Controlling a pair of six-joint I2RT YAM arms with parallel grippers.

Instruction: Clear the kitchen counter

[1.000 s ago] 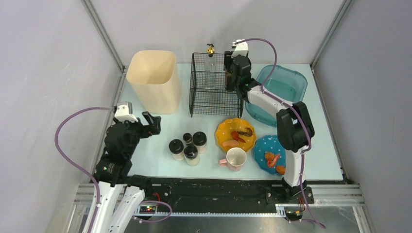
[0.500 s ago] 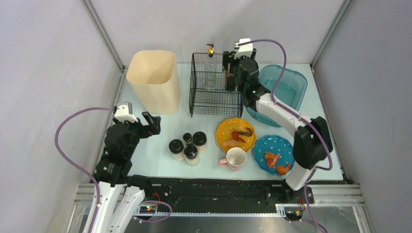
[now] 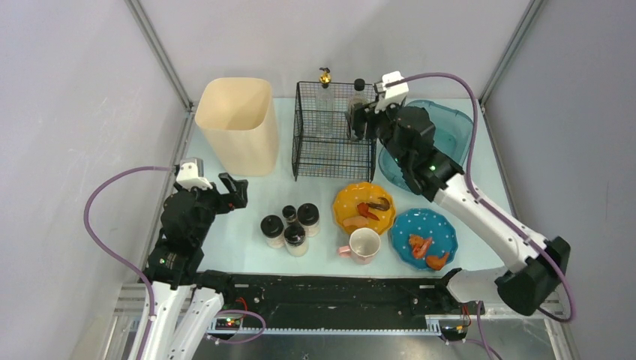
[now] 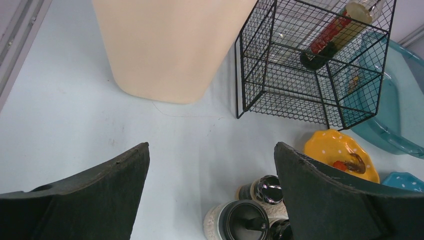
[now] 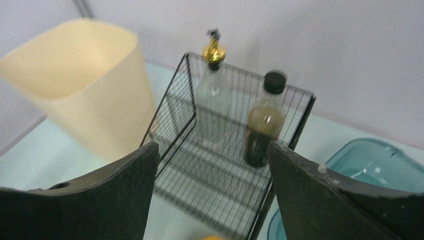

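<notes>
Now that the right end effector (image 5: 214, 150), jaws apart, has backed off the wire basket (image 3: 334, 154), the dark bottle (image 5: 263, 125) counts as stowed.

No word, brand, number or sign can be read in any of the views. A bottle (image 4: 330, 35) inside the wire basket (image 4: 260, 75) carries a red strip along its side in the left wrist view. It may be a label, but it is too small and blurred to give any lettering.
</notes>
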